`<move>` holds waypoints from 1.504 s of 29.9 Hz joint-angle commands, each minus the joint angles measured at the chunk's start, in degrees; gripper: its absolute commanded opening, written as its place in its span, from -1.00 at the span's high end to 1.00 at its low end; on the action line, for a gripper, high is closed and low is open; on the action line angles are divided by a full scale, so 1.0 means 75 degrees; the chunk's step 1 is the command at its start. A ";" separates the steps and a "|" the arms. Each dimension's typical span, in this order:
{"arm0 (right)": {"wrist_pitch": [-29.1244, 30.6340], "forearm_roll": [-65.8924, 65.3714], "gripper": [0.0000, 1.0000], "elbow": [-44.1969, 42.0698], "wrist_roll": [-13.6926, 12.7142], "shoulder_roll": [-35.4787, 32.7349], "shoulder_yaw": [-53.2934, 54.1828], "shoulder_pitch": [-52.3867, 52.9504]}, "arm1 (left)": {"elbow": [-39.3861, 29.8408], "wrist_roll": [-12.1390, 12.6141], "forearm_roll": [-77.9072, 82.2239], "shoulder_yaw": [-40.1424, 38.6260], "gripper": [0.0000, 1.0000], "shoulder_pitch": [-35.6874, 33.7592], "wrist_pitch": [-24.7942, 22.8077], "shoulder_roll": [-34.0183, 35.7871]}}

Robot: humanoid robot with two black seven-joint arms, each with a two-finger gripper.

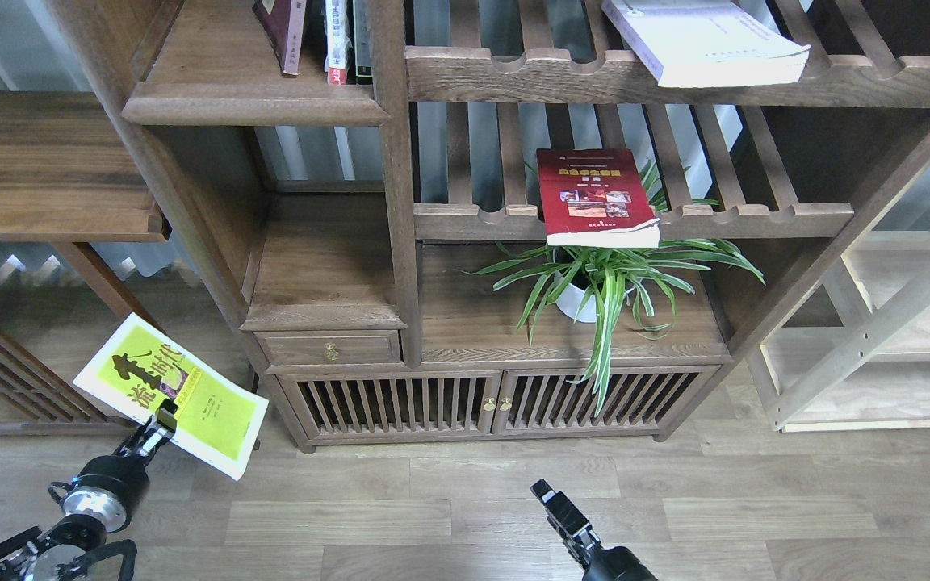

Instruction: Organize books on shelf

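My left gripper (165,420) is shut on the near edge of the yellow-green book (178,387) with dark Chinese characters and holds it tilted in the air, low at the left, in front of the bookcase. The dark red book (596,194) lies flat on the middle slatted shelf, overhanging its front rail. The thick white book (703,39) lies flat on the upper slatted shelf. The solid brown shelf (251,101) with the rounded front edge is at the upper left; several books (328,36) stand upright at its back. My right gripper (547,494) is low at centre, empty, its fingers hard to tell apart.
A potted spider plant (606,282) stands on the cabinet top (473,323) under the red book. A small drawer (329,349) and slatted doors (497,403) are below. A wooden side table (45,169) is at the left, a pale wooden frame (877,339) at the right.
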 commanded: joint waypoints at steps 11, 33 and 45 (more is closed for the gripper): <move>0.0000 0.0000 -0.65 -0.0235 0.0010 0.0000 0.0040 0.0035 | -0.0090 -0.0011 -0.0014 -0.1391 1.00 0.0002 0.0000 -0.1143; 0.0000 0.0000 -0.65 -0.0305 0.0010 0.0000 0.0145 0.0293 | -0.2033 0.0153 0.0465 -0.1135 1.00 0.0341 0.0000 -0.0184; 0.0000 0.0000 -0.65 -0.0305 -0.0002 0.0000 0.0145 0.0258 | -0.3019 0.0668 0.0841 -0.0467 1.00 0.0412 0.0000 0.1327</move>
